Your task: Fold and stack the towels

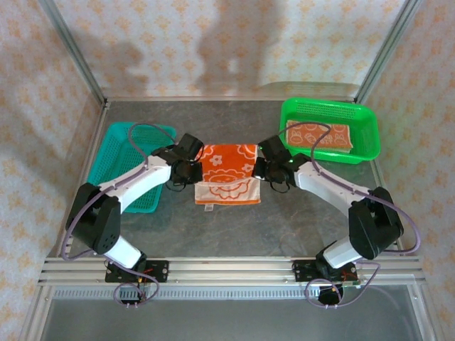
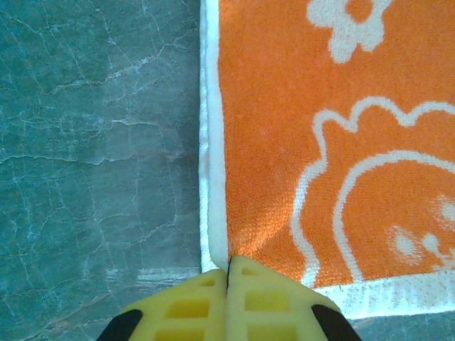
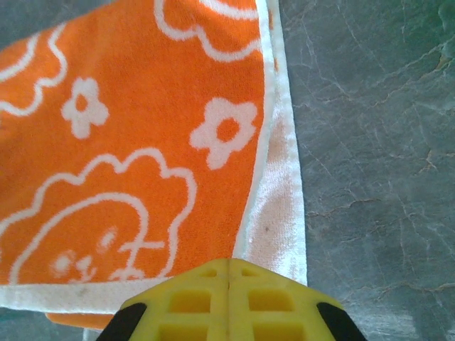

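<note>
1. The grey table (image 1: 234, 227) is carrying a teal basket (image 1: 117, 149) on the left and a green basket (image 1: 370, 138) on the right, which is holding a folded towel (image 1: 320, 135).
2. The orange towel (image 1: 227, 170) is held up mid-table between the arms, half doubled over.
3. The left gripper (image 2: 229, 270) is pinching its left corner, fingers pressed together. The right gripper (image 3: 229, 270) is clamping the right edge, possibly catching both layers.
4. Both should be travelling evenly, keeping the hem taut and the edges lining up.
</note>
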